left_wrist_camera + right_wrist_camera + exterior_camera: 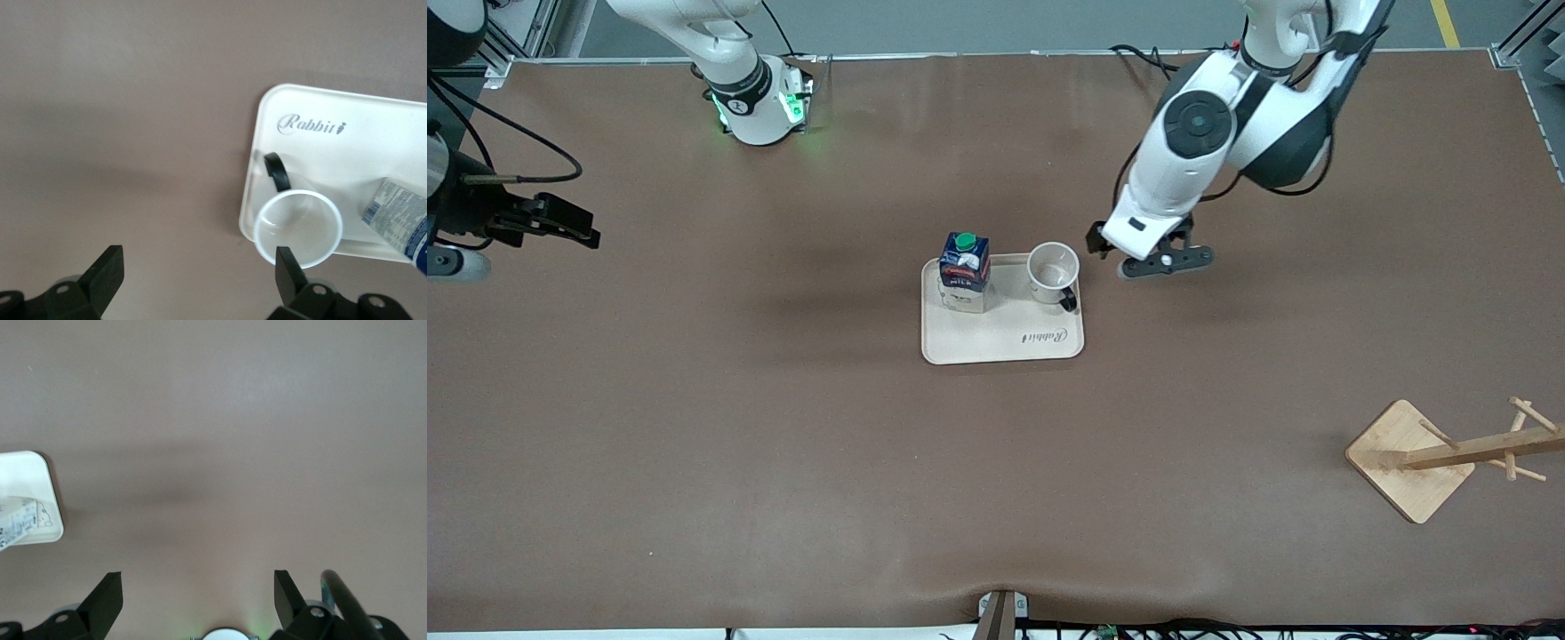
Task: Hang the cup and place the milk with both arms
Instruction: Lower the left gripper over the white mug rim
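Note:
The white cup (1053, 269) stands mouth up on a cream tray (1005, 342) at mid-table, its black handle turned toward the front camera. The blue milk carton (964, 267) with a green cap stands upright on the same tray, beside the cup toward the right arm's end. My left gripper (1154, 260) is open and empty over bare table beside the tray's cup end. In the left wrist view (198, 273) the cup (298, 227) lies close to one fingertip (287, 267); the milk (400, 220) shows too. My right gripper (574, 229) is open and empty over the table at the right arm's end.
A wooden cup rack (1449, 453) with pegs on a square base stands near the front camera at the left arm's end. The right wrist view shows its own gripper (198, 597) over brown table, with a tray corner (27, 470) at one edge.

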### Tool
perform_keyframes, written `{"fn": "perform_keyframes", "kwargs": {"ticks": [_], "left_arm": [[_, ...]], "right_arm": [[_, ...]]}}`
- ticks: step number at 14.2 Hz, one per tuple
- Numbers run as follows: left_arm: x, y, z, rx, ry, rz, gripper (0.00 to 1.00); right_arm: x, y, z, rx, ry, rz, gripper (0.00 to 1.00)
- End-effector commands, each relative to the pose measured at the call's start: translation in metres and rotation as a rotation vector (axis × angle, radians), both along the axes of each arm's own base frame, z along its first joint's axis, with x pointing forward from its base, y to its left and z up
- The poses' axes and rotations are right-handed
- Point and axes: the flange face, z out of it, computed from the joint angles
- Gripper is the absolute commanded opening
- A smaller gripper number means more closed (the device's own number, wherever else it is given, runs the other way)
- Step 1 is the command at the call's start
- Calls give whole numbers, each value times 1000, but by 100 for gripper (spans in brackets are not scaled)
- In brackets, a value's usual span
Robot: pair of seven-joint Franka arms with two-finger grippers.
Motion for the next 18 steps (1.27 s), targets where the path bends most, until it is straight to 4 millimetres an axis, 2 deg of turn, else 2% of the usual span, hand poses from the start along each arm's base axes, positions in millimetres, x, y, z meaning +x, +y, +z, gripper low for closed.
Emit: {"fn": "perform_keyframes", "kwargs": {"ticks": [1, 3, 4, 5, 7, 9, 10, 11, 12, 13, 14, 16, 18], "left_arm": [[-10, -26, -38, -3, -6, 103, 94], [-19, -41, -65, 24, -6, 148, 90], [-22, -45, -78, 45, -13, 170, 84], [-24, -47, -93, 62, -12, 188, 82], [-22, -52, -113, 36, -19, 243, 79], [-26, -58, -132, 26, -8, 286, 73], [-26, -59, -137, 26, -4, 299, 69], [-28, -61, -140, 27, 2, 301, 60], [-32, -64, -142, 29, 6, 297, 45], [-31, -64, -144, 28, 10, 298, 23], [-30, -64, -144, 27, 9, 297, 2], [-25, -64, -137, 19, -4, 291, 0], [-17, -60, -118, 20, -53, 272, 0]], "right_arm": [[7, 0, -27, -16, 92, 1, 100], [0, 16, -29, -27, 141, 28, 100], [-3, 15, -25, -43, 144, 29, 100], [-8, 13, -15, -44, 140, 27, 100], [-14, 22, 13, -49, 92, 45, 100], [-11, 36, 13, -108, 81, 79, 100], [-2, 39, 7, -142, 65, 88, 100], [23, 35, -9, -160, 8, 91, 100], [31, 34, -15, -146, -32, 84, 100], [41, 40, -14, -161, -91, 99, 100], [49, 34, -8, -181, -152, 95, 100], [50, 38, -7, -167, -174, 99, 100], [49, 33, -2, -166, -180, 89, 100]]}}
